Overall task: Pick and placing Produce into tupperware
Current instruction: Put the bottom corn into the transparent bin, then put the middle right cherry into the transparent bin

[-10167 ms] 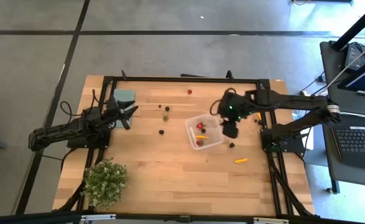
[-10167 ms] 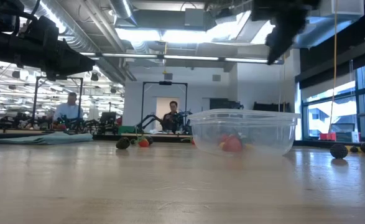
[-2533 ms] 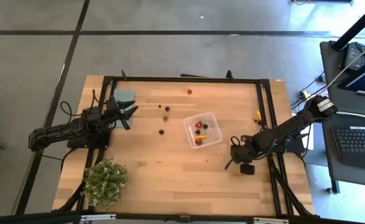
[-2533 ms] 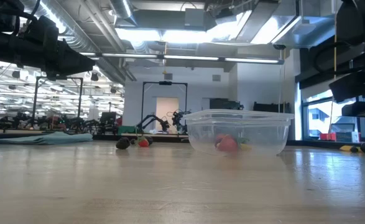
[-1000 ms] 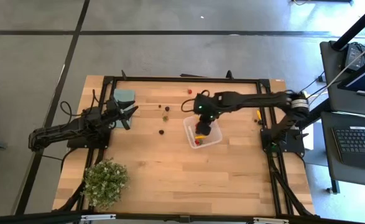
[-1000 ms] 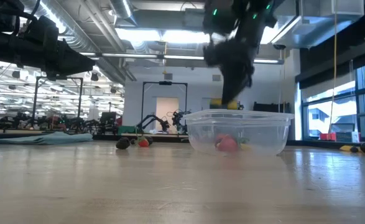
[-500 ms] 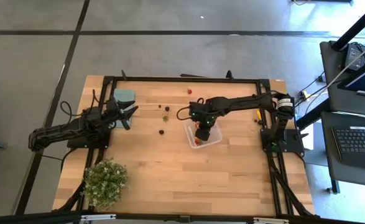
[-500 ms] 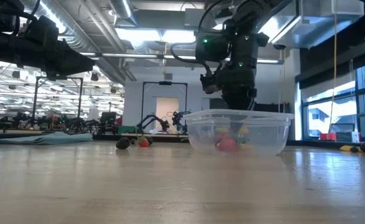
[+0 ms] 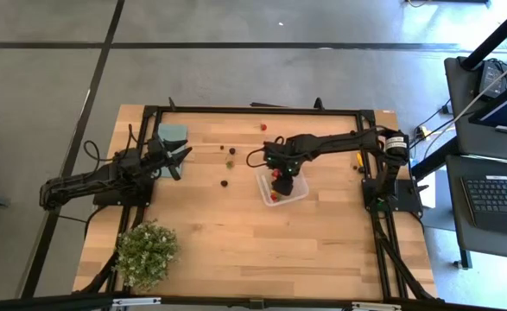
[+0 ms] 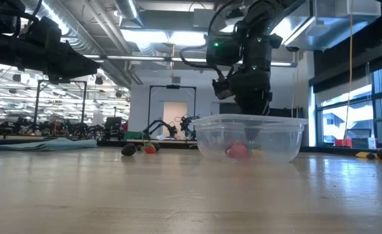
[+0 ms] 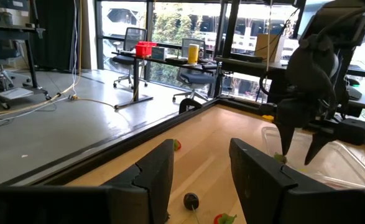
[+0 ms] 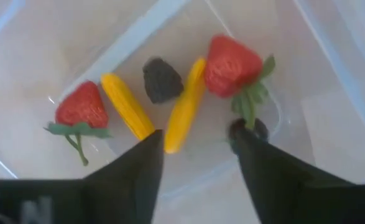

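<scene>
Wooden planks make up the desk [image 9: 236, 233], framed in black rail, with a potted plant [image 9: 146, 252] at its near left corner and a flat teal rectangle [image 9: 173, 131] at the far left. Near the middle sits the tupperware [image 9: 298, 192], clear-walled, and the right claw [image 9: 281, 179] hangs directly over it, pointing down into its open top. Its fingers stand apart and hold nothing; the right wrist view shows the gap between them looking down on the container's floor. There, two strawberries [image 12: 232, 64], two yellow-orange pieces [image 12: 185, 106] and a dark berry [image 12: 161, 79] lie close together, just below the fingertips and apart from them. More produce lies loose on the desk: a red piece [image 9: 263, 127] near the far edge, dark and green bits [image 9: 230, 157] to the left of the container, and a yellow piece [image 9: 358, 159] by the right rail. The left claw [image 9: 180, 161] waits over the desk's left side beside the teal rectangle, fingers spread and empty.
</scene>
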`<action>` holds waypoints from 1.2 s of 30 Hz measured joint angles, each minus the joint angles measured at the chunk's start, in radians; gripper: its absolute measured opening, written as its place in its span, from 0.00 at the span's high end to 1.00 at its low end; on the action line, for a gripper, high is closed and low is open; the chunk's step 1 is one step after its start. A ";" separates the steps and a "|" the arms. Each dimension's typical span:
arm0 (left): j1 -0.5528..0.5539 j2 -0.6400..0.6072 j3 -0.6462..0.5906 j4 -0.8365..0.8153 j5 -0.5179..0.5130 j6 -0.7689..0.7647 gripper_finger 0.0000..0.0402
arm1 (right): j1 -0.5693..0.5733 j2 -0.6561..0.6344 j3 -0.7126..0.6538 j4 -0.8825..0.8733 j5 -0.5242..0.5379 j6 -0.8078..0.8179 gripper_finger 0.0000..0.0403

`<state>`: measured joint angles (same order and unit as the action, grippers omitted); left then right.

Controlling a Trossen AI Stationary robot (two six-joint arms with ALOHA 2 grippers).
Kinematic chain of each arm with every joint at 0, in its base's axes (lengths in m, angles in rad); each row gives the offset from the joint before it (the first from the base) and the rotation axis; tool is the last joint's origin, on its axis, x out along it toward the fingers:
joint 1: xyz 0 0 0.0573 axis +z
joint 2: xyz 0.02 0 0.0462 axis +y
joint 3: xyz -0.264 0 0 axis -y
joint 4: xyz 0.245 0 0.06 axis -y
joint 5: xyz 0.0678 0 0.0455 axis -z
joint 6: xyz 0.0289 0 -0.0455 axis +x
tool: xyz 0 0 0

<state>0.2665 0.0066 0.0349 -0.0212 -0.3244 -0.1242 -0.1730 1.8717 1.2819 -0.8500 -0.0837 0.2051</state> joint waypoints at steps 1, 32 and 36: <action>0.000 0.000 0.000 0.000 0.000 0.000 0.63 | 0.000 0.000 0.000 -0.013 -0.001 0.004 0.43; 0.000 0.000 0.000 0.000 0.000 0.003 0.63 | -0.053 -0.233 0.090 -0.716 0.231 0.233 0.23; 0.000 0.000 0.000 0.000 0.000 0.003 0.63 | -0.130 -0.232 0.008 -0.715 0.142 0.235 0.23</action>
<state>0.2661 0.0066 0.0348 -0.0215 -0.3248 -0.1211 -0.3030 1.6398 1.2904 -1.5653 0.0586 0.4400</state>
